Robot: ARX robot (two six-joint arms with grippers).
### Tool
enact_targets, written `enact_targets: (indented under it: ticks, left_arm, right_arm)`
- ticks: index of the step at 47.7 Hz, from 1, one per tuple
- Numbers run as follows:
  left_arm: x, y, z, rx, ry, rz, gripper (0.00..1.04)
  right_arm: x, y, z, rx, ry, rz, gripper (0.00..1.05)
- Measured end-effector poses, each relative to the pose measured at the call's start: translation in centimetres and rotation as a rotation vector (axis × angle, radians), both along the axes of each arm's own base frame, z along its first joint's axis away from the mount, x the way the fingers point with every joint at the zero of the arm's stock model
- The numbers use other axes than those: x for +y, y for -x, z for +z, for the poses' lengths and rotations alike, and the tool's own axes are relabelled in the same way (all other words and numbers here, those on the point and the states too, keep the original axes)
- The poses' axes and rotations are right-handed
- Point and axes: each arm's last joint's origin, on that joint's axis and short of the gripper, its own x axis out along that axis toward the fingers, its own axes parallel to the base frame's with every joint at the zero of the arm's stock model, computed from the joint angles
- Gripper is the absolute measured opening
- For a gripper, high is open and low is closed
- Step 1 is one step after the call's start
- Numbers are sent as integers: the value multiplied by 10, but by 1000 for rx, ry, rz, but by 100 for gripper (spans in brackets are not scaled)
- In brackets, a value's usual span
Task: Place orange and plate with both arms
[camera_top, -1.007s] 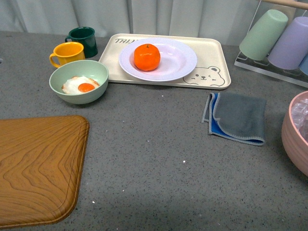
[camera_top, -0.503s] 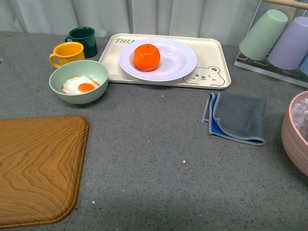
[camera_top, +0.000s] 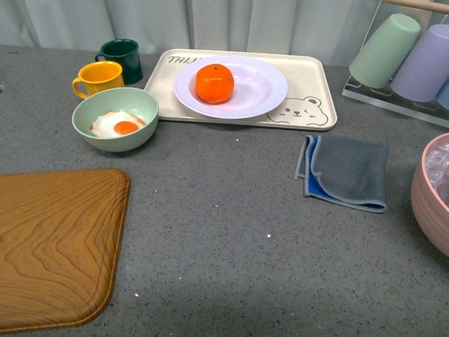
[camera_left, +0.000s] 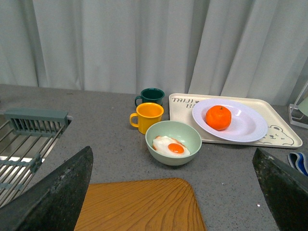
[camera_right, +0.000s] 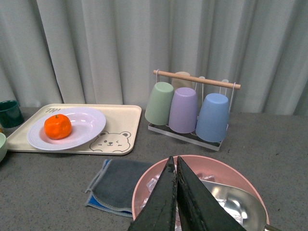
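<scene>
The orange [camera_top: 214,83] sits in the white plate [camera_top: 263,91], which rests on the cream bear-print tray [camera_top: 312,84] at the back of the table. Both also show in the left wrist view, orange [camera_left: 218,117] on plate [camera_left: 250,127], and in the right wrist view, orange [camera_right: 57,126] on plate [camera_right: 86,126]. Neither arm shows in the front view. My left gripper [camera_left: 175,192] is open and empty, far back from the plate, above the wooden board [camera_left: 139,204]. My right gripper [camera_right: 174,166] is shut and empty, above a pink bowl [camera_right: 226,180].
A pale green bowl with a fried egg [camera_top: 116,119], a yellow mug [camera_top: 98,77] and a dark green mug [camera_top: 123,60] stand left of the tray. A grey-blue cloth [camera_top: 347,172] lies right of centre. A cup rack [camera_top: 403,56] stands at back right. A sink rack [camera_left: 29,144] lies far left.
</scene>
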Motion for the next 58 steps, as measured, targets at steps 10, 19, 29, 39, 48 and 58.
enact_targets:
  ticks: [10, 19, 29, 39, 48, 58]
  left_arm:
    - [0, 0, 0, 0, 0, 0, 98]
    - [0, 0, 0, 0, 0, 0, 98]
    - [0, 0, 0, 0, 0, 0, 98]
    - [0, 0, 0, 0, 0, 0, 98]
    - [0, 0, 0, 0, 0, 0, 98]
    - [0, 0, 0, 0, 0, 0, 98]
  right_arm:
    - [0, 0, 0, -2, 0, 0, 31]
    - [0, 0, 0, -2, 0, 0, 58]
    - [0, 0, 0, -2, 0, 0, 93]
    - [0, 0, 0, -2, -1, 0, 95]
    - [0, 0, 0, -2, -1, 0, 95]
    - [0, 0, 0, -2, -1, 0, 95]
